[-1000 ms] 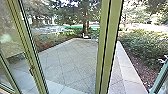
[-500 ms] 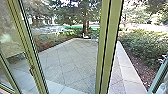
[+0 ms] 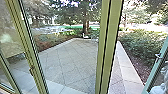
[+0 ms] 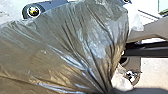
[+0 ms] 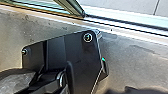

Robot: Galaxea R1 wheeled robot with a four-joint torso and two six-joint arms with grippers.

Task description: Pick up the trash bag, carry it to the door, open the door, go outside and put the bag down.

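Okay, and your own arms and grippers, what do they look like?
In the right wrist view the robot's jointed bar is black. The wide plate beside it is dark too, with a pale-ringed round fitting near one corner and a small green spot at its edge. I cannot tell the grippers' colour or shape.

A thick green post (image 3: 107, 47) stands in front of a yard (image 3: 72, 60) paved in a diagonal grid, with glass (image 3: 11, 37) to the left. A pale kerb (image 3: 126, 67) edges the paving; brown soil (image 3: 135, 62) and shrubs (image 3: 145, 45) lie beyond it. 1 tree trunk (image 3: 85, 26) rises past the far end. Daylight is bright. Indoors, a grey floor (image 5: 135, 65) meets a whitish sill (image 5: 130, 31).
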